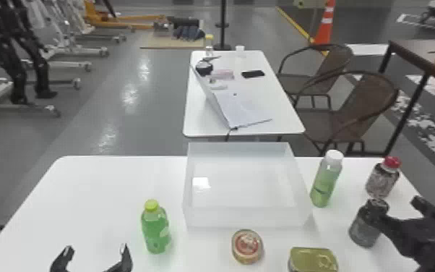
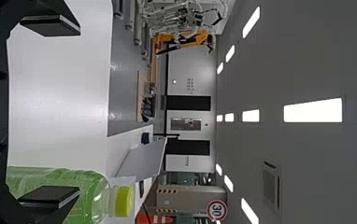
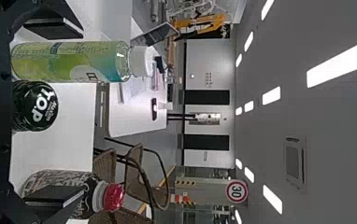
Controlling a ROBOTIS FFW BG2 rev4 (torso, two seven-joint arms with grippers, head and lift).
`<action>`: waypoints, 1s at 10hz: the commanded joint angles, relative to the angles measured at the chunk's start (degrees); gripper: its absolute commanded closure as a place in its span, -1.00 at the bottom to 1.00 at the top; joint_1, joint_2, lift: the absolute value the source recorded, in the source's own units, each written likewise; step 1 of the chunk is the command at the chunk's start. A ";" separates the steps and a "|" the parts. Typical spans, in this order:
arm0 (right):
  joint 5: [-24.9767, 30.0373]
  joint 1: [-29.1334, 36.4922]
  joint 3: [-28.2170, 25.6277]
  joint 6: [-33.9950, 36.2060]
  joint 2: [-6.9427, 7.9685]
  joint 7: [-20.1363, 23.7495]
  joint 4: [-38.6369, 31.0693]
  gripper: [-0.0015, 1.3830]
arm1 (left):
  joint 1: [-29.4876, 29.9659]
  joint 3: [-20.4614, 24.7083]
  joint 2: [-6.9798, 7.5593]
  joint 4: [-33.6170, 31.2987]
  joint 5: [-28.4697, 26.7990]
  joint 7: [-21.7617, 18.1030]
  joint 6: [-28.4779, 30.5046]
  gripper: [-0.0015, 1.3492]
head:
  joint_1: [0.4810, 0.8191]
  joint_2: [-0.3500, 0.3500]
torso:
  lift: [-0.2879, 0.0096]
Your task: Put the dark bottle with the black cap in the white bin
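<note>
We see the dark bottle with the black cap (image 1: 364,228) on the white table (image 1: 94,191), outside the rectangular white bin (image 1: 247,217).
In the head view, the black right gripper (image 1: 397,206) and black left gripper (image 1: 97,249) both show fingers apart. In the left wrist view, we spot a green, yellow-capped bottle (image 2: 92,203); in the right, the dark bottle sits between parted fingers.

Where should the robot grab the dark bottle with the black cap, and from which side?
Probably round its body, below the black cap, with the right gripper coming in level from the robot's right or near side. The dark bottle stands upright and looks round, while the white-capped bottle and red-capped bottle stand farther off.
</note>
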 commanded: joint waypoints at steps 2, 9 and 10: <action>-1.32 -1.03 0.03 -1.47 -0.96 1.89 4.41 -0.83 | 0.09 0.87 -0.24 0.12 0.17 -0.61 0.09 -0.84 | -0.60 0.00 | 0.26; 3.16 -3.50 0.21 1.87 -2.02 5.31 10.82 -0.82 | 0.44 3.59 -0.24 0.74 0.43 -3.42 0.00 -0.84 | -0.60 0.00 | 0.26; 3.16 -3.50 0.21 1.96 -2.11 5.31 11.79 -0.82 | 0.44 4.03 -0.24 0.92 0.43 -3.86 0.00 -0.84 | -0.60 0.00 | 0.26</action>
